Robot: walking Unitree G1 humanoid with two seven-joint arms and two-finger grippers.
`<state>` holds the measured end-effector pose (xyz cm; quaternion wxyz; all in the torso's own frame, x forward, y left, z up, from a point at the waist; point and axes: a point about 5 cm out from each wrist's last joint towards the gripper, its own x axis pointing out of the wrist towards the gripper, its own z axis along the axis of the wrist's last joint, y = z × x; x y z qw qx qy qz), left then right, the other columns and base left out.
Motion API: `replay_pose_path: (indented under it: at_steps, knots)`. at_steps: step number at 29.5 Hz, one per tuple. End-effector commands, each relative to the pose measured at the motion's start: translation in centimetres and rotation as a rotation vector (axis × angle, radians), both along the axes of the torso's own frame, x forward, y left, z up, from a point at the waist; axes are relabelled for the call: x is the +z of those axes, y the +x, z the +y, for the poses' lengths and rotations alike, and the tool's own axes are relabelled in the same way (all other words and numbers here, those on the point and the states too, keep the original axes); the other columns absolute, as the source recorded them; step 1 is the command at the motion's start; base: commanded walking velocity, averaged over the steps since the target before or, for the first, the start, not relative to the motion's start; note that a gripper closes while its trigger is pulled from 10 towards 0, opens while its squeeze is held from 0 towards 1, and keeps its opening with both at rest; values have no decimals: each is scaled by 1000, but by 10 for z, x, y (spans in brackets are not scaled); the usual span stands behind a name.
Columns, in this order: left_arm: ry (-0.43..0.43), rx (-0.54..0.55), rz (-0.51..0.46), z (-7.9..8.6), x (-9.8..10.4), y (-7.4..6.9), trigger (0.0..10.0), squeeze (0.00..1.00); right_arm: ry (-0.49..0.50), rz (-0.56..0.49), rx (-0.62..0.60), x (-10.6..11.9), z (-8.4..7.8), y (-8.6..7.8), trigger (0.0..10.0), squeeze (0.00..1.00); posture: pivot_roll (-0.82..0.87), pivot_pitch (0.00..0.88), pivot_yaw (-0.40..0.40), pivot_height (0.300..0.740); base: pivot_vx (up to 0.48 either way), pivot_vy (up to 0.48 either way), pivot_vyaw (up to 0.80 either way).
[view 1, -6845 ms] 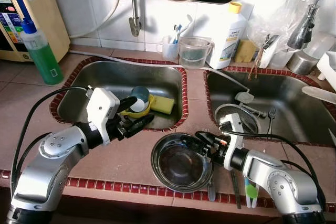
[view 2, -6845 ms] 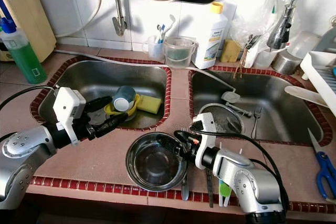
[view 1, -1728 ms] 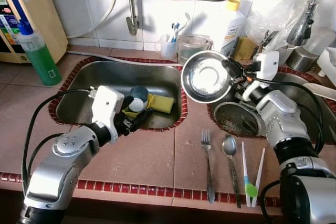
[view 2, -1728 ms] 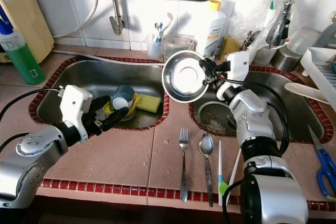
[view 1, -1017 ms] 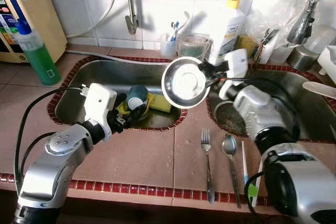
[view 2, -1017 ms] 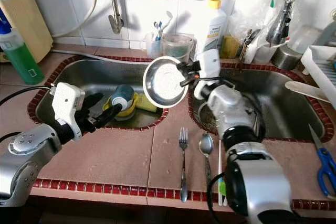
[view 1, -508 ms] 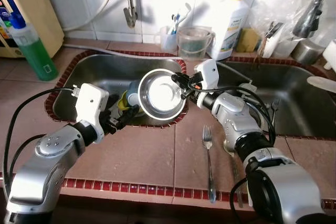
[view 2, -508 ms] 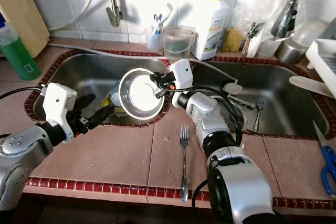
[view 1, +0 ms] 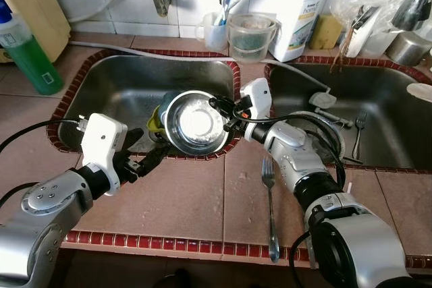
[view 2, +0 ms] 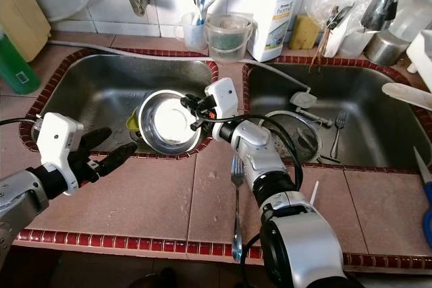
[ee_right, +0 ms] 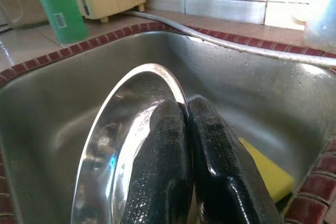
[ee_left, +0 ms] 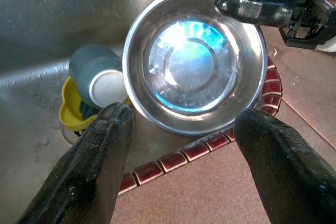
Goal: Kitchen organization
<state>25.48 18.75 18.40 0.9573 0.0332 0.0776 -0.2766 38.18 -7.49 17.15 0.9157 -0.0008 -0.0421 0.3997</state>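
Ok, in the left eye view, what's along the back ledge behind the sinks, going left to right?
Green bottle → toothbrush cup → clear plastic tub → white bottle → yellow sponge.

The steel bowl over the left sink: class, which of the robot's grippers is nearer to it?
Right. The right gripper is shut on the steel bowl at its rim; the left gripper is open at the sink's front edge, apart from the bowl.
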Motion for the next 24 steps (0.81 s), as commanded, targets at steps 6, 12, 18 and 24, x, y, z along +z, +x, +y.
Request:
replay_pose_path:
  at_steps: [6, 12, 18, 24]
  knots:
    - [3, -6, 8, 2, 4, -6, 10000, 0, 13, 0, -58, 6, -15, 5, 10000, 0, 77, 246, 45, 740, 0, 0, 0]
    - [-1, -19, 23, 1, 6, -9, 10000, 0, 22, 38, -62, -1, -18, 4, 10000, 1000, 84, 261, 57, 740, 0, 0, 0]
    - [-6, -24, 36, 1, 6, -11, 10000, 0, 34, 42, -61, -2, -17, 4, 10000, 1000, 85, 267, 62, 740, 0, 0, 0]
    - [-8, -27, 40, -1, 6, -11, 10000, 0, 34, 32, -65, 2, -18, 6, 10000, 1000, 81, 264, 60, 740, 0, 0, 0]
